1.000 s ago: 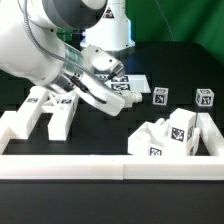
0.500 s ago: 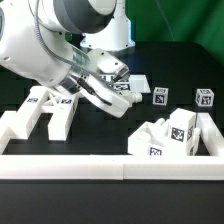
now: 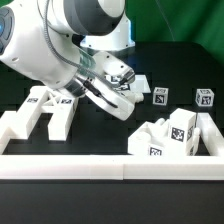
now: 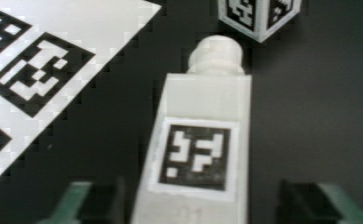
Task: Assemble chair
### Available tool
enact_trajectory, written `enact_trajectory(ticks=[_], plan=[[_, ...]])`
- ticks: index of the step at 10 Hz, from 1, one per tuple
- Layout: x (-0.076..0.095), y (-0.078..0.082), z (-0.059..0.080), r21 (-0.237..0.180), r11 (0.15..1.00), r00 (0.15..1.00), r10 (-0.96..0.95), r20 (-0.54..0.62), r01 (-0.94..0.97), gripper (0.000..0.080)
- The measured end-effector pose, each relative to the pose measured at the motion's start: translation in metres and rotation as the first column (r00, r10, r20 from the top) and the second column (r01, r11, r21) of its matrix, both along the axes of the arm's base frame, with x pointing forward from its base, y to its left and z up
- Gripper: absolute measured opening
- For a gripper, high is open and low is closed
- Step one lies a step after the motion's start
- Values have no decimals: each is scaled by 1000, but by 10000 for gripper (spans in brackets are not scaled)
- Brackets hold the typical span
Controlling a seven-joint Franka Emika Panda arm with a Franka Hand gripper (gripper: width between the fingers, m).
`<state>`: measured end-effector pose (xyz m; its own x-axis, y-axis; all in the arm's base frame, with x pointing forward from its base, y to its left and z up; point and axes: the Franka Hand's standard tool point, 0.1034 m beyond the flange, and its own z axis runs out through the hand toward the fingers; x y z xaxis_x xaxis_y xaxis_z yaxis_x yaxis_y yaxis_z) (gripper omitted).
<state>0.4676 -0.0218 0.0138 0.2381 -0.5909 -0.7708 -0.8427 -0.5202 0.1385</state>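
The only markings I can make out are square black-and-white tags (image 4: 199, 155), one of them on the white chair bar (image 4: 210, 95) lying on the black table (image 4: 320, 110). My arm leans low over the bar. The gripper (image 4: 203, 202) is spread, with a finger on either side of the bar and a gap at each.

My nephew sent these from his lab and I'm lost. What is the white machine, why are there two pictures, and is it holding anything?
The white machine is a robot arm putting a toy chair together from loose parts. One picture comes from a camera standing off the arm. The other comes from a camera on its wrist, looking down past the gripper. On the dark table lie white chair pieces with black-and-white tags, among them a flat panel, a bar and a small block. The gripper's two fingers stand open on either side of the bar, not touching it, so nothing is held.
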Motion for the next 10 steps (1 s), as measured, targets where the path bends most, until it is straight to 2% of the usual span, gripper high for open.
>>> enact_trajectory(ticks=[1, 6, 8, 10], plan=[[1, 1, 1, 1, 1000, 1000, 1, 2, -1, 294], [5, -2, 3, 4, 1000, 1000, 9, 9, -9, 294], [16, -6, 13, 8, 1000, 999, 25, 22, -25, 294], [27, -2, 32, 44, 998, 999, 40, 14, -40, 294]])
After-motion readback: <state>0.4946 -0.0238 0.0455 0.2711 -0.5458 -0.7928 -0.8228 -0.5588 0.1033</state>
